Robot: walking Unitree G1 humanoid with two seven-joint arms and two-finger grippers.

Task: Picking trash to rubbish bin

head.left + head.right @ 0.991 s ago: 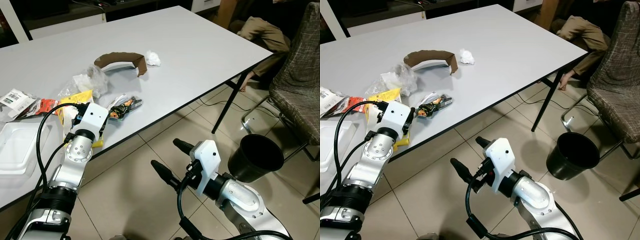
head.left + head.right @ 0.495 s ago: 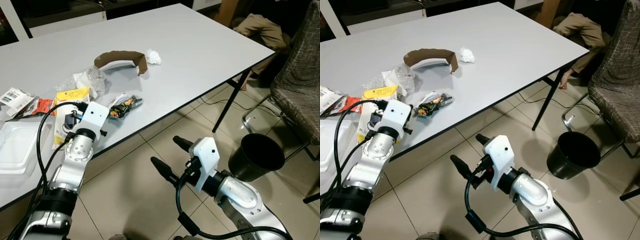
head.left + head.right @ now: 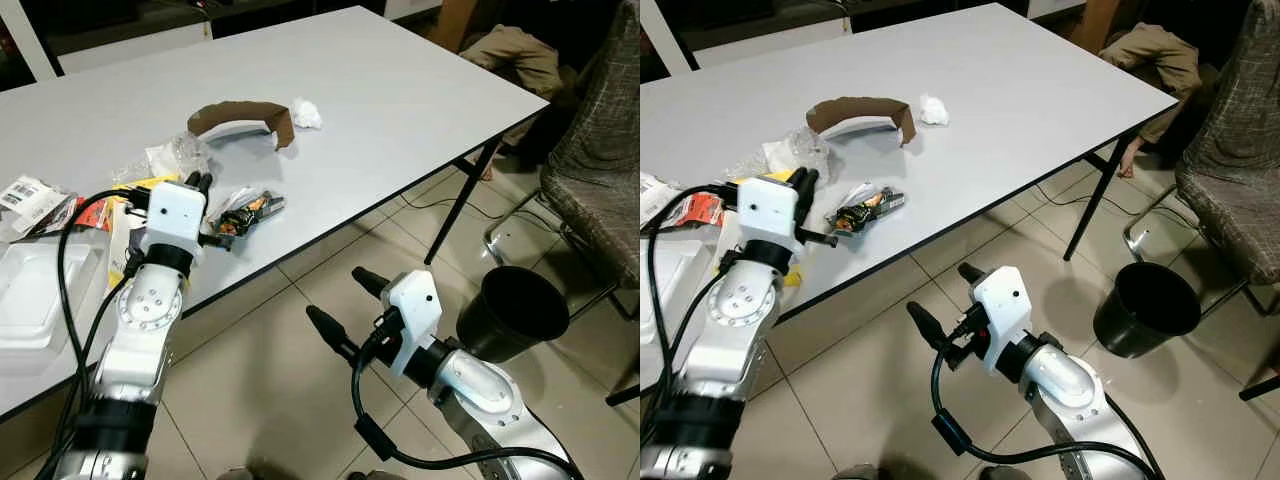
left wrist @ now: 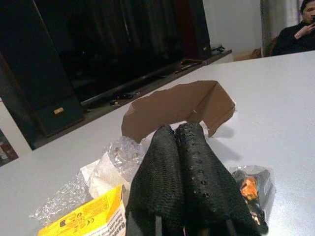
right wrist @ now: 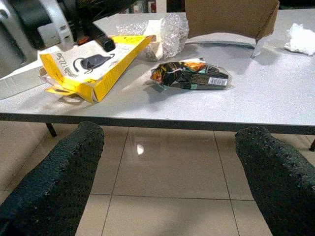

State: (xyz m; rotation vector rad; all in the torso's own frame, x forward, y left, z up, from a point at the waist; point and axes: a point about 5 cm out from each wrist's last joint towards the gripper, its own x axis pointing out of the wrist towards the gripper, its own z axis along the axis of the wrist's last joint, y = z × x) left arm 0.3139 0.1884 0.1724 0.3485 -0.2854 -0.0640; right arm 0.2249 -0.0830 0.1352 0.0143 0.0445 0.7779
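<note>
From the left eye view, the left tool (image 3: 198, 181) sits raised above the grey worktop (image 3: 400, 90), its two black fingers pressed together and holding nothing. Just beside it lies a yellow cardboard box (image 3: 120, 225), and on its other side a crinkled foil snack wrapper (image 3: 250, 210). Crumpled clear plastic (image 3: 185, 155) lies near it, a curved brown cardboard strip (image 3: 243, 117) stands on edge farther back, and a white paper wad (image 3: 306, 114) rests at the strip's end. A white foam tray (image 3: 40, 295) sits at the worktop's near corner. The right tool (image 3: 345, 312) hangs over the tiled floor, fingers spread wide. A round black rubbish bin (image 3: 510, 313) stands on the floor well apart, beside a fabric chair (image 3: 600, 170).

In the left wrist view, the closed fingers (image 4: 189, 182) cover part of the yellow box (image 4: 86, 216).

In the right wrist view, the snack wrapper (image 5: 192, 75) lies near the worktop's edge, seen between the spread fingers (image 5: 54, 182).
</note>
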